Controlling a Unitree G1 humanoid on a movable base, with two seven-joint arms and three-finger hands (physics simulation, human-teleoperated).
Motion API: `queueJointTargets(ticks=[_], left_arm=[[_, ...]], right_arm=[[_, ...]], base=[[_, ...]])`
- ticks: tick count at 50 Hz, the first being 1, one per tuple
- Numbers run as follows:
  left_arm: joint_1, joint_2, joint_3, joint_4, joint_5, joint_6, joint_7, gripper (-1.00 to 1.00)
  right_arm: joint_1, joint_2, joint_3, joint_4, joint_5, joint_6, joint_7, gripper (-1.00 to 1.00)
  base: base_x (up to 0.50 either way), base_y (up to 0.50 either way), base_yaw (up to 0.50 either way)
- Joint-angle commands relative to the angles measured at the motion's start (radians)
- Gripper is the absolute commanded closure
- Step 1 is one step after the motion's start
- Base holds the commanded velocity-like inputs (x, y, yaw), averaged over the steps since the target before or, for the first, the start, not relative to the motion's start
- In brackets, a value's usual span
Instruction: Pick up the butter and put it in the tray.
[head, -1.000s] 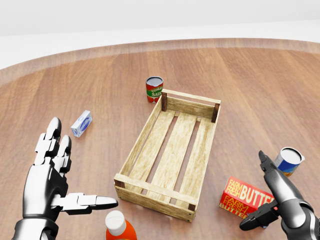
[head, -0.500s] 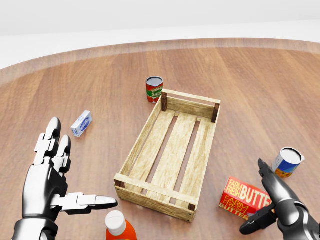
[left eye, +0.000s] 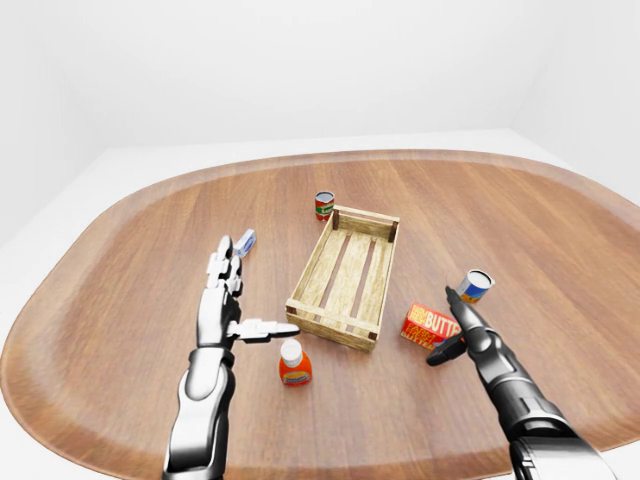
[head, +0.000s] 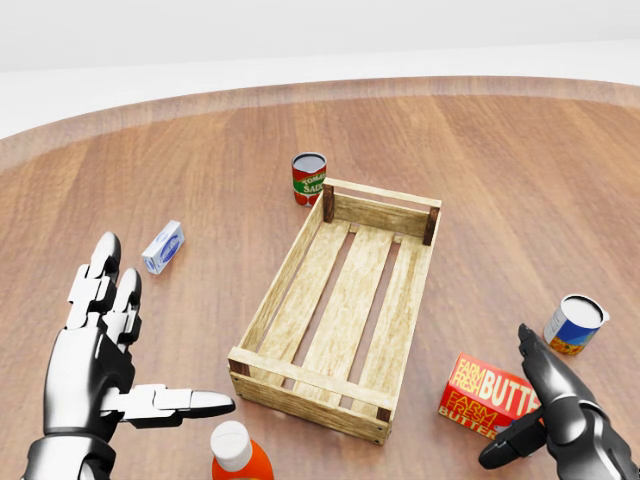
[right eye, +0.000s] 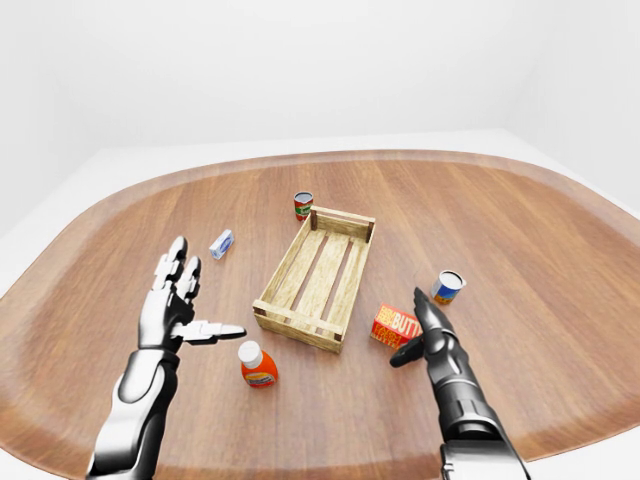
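butter (head: 492, 394), a red box with yellow lettering, lies on the wooden counter (head: 520, 180) just right of the wooden tray (head: 341, 306) in the head view. right hand (head: 545, 410) sits beside the box, fingers spread apart, thumb low near its corner, not closed on it. left hand (head: 110, 355) hangs open at the lower left, thumb pointing toward the tray. an orange bottle (head: 236, 455), two cans (head: 309, 178) (head: 574, 324) and a small blue carton (head: 163, 246) stand around.

- I read "FARM FRESH BUTTER" in yellow on the red butter box (head: 487, 396), at my five o'clock.
- The red can (head: 309, 179), twelve o'clock, says "TOMATO SAUCE".
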Motion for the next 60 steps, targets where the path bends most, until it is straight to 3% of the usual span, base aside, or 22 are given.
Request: queueJointTargets(ticks=[1,44,45,46,47,60], left_arm=[[-0.042,-0.001,-0.008,0.118,0.020,0.000,0.024,-1.00],[-0.047,0.002,0.001,0.115,0.011,0.000,0.020,-1.00],[-0.048,0.003,0.001,0.116,0.012,0.000,0.021,-1.00],[-0.048,0.003,0.001,0.118,0.012,0.000,0.020,-1.00],[-0.048,0.003,0.001,0.117,0.012,0.000,0.021,-1.00],[-0.048,0.002,-0.001,0.124,0.013,0.000,0.021,-1.00]], right_arm=[[-0.070,0.010,0.001,0.244,0.037,0.000,-0.021,-1.00],[-0.126,0.041,0.023,0.357,0.004,0.000,-0.026,-1.00],[-0.124,0.041,0.024,0.357,0.002,0.000,-0.025,0.05],[-0.124,0.041,0.025,0.357,0.000,0.000,-0.029,0.76],[-0.124,0.041,0.024,0.357,0.001,0.000,-0.029,1.00],[-0.116,0.044,0.025,0.352,0.001,0.000,-0.026,1.00]], base=[[0.00,0.00,0.00],[0.00,0.00,0.00],[0.00,0.00,0.00],[0.00,0.00,0.00],[0.00,0.00,0.00],[0.00,0.00,0.00]])
